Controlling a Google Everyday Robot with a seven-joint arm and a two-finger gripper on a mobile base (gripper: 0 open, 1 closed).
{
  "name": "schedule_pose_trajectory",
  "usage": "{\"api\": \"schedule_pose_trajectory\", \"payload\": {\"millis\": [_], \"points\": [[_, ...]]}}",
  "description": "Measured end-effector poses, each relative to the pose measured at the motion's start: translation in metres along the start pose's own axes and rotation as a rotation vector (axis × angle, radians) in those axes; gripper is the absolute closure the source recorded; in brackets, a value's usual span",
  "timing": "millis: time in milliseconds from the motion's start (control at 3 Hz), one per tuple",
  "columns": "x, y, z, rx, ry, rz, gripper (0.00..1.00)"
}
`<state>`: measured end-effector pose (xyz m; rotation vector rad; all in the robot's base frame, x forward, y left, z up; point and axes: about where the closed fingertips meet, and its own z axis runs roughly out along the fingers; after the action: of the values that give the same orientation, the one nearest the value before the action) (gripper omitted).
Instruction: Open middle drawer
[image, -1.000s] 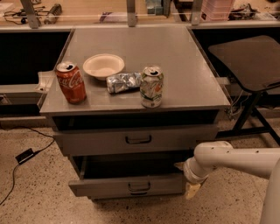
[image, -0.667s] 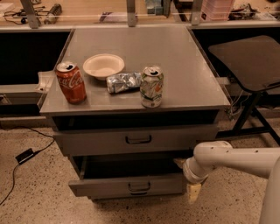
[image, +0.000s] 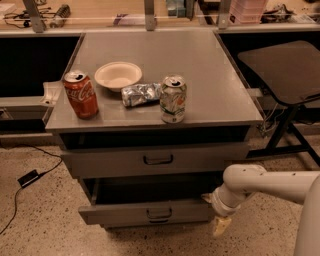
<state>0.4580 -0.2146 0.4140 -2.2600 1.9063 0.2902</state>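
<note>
Hardly anything has moved since a second ago: the gripper (image: 220, 226) has sunk only a touch beside the cabinet (image: 210, 75), and the middle drawer (image: 115, 214) stands as far out as it did then. That drawer is pulled partly out of the cabinet's front, and a dark gap shows above and behind its flat grey panel. Its small loop handle (image: 159, 214) sits at the centre of the panel. Directly above it in the cabinet is the upper drawer (image: 110, 161), which has a handle of the same kind.

The gripper hangs low at the cabinet's front right corner, just beside the right end of the open drawer's panel and well apart from the handle, with its pale tip pointing down. Whether it is open or closed cannot be told, and nothing is seen in its hold. The white arm (image: 270, 182) reaches in from the cabinet's right.

On the cabinet's top, near the front left corner, stands a red can (image: 81, 95). A white bowl (image: 118, 75) lies just behind it, towards the middle. A crumpled foil packet (image: 141, 93) lies near the front edge, touching a pale green can (image: 173, 99) that stands upright on its right
</note>
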Motion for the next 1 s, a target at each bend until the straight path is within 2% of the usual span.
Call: {"api": "schedule_pose_trajectory", "payload": {"millis": [333,1000], "points": [[-0.012,0.013,-0.006,-0.008,-0.069,-0.02,0.38],[-0.017,0.013,-0.018,0.004,-0.075,-0.022,0.4]]}}
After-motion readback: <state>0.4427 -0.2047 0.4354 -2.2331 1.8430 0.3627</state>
